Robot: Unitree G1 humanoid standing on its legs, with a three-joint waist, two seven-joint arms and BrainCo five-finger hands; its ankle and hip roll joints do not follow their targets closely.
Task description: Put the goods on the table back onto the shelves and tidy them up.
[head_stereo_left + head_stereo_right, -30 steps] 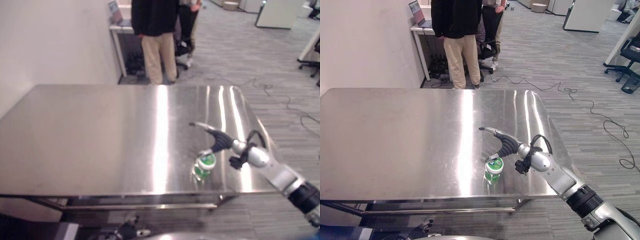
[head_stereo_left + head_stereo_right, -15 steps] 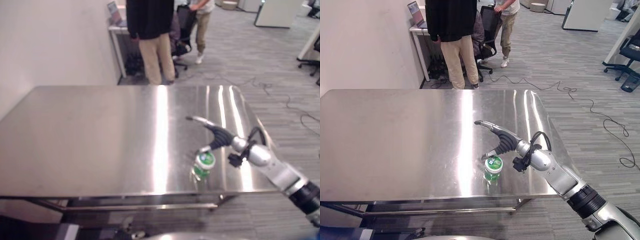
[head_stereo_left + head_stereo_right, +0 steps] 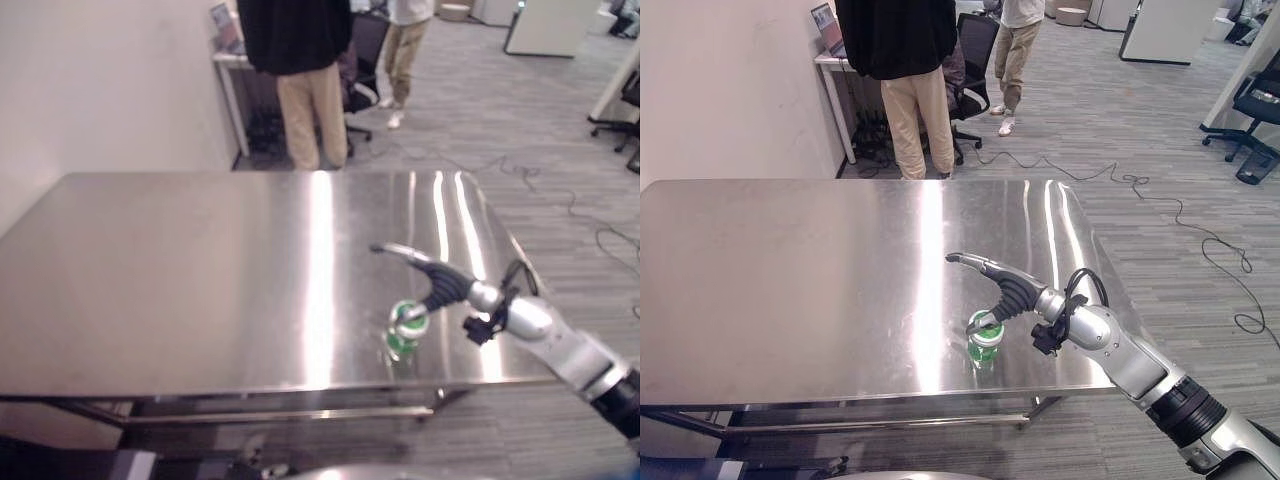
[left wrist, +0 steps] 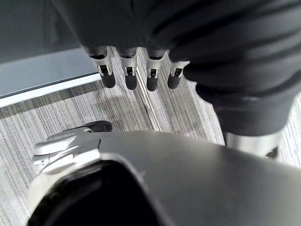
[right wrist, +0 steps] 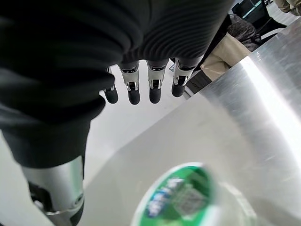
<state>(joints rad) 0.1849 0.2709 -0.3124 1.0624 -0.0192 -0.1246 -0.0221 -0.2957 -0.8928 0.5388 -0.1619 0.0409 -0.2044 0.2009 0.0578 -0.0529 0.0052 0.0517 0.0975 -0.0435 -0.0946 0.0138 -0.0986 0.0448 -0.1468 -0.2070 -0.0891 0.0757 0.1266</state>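
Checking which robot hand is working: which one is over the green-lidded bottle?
The right robot hand, open above the green-lidded bottle on the steel table; the left robot hand hangs over the floor.

Beyond the steel surface [image 3: 790, 280], a person in tan trousers [image 3: 908, 115] stands beside a white desk [image 3: 833, 70] carrying a laptop [image 3: 824, 17]; a black office chair [image 3: 972, 50] stands just behind.
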